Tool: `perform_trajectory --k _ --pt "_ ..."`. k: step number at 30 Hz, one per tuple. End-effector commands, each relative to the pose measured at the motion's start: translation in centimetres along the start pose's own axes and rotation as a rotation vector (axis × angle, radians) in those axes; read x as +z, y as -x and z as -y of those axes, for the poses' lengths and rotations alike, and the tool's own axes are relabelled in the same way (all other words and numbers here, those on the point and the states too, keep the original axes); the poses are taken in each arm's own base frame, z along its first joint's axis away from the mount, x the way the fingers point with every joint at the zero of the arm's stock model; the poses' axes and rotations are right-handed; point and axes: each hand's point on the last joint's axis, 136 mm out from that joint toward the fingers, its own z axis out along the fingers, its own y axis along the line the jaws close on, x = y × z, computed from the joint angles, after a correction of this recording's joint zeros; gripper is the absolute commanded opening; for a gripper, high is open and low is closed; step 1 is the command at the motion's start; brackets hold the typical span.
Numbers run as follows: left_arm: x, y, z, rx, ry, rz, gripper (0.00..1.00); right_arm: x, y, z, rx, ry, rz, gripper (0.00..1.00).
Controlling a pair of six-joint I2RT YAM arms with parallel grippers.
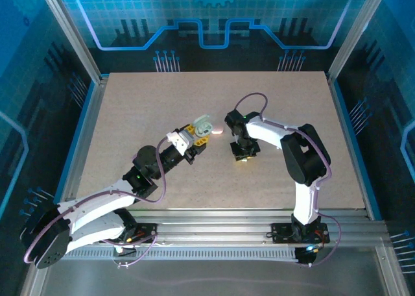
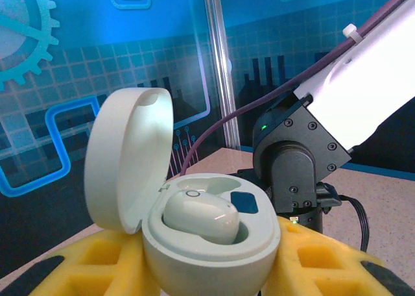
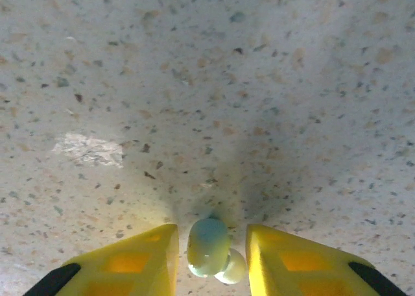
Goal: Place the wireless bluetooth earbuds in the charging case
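Note:
My left gripper (image 2: 207, 273) is shut on the pale mint charging case (image 2: 211, 247), held up with its lid (image 2: 126, 153) swung open. One whitish earbud (image 2: 201, 217) sits in the case's near socket, and the far socket looks vacant. From above, the case (image 1: 203, 126) is at mid-table in the left gripper (image 1: 196, 136). My right gripper (image 1: 242, 156) points down at the table to the case's right. Between its yellow fingers (image 3: 139, 262) a greenish earbud (image 3: 209, 245) lies on the tabletop. The right gripper (image 3: 213, 260) is open, with a gap on either side of the earbud.
A small pinkish speck (image 1: 217, 131) lies on the speckled tabletop (image 1: 130, 114) between the two grippers. The right arm's dark wrist (image 2: 295, 166) stands close behind the case. Metal frame rails (image 1: 84, 134) border the table on its near side.

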Motion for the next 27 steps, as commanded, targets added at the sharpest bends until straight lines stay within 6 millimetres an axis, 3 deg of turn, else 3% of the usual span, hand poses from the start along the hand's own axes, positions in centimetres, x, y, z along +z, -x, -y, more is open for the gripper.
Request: perform_trajectory --k 1,8,14,18,27 --pt "0.0 0.7 0.0 0.012 0.006 0.022 0.36 -0.5 -0.9 -0.8 -0.011 0.032 -0.010 0.36" --pt "0.0 0.7 0.0 0.010 0.006 0.022 0.36 -1.6 -0.2 -0.3 -0.023 0.008 0.015 0.39" --pt "-0.2 0.8 -0.1 0.009 0.009 0.025 0.36 -1.3 0.0 0.7 0.020 -0.018 -0.006 0.35" --pt "-0.1 0.6 -0.1 0.010 0.009 0.021 0.36 -1.0 0.6 -0.3 0.048 0.041 0.010 0.34" --pt "-0.1 0.4 0.0 0.006 0.004 0.018 0.36 0.0 0.2 0.5 0.118 0.017 -0.024 0.32"
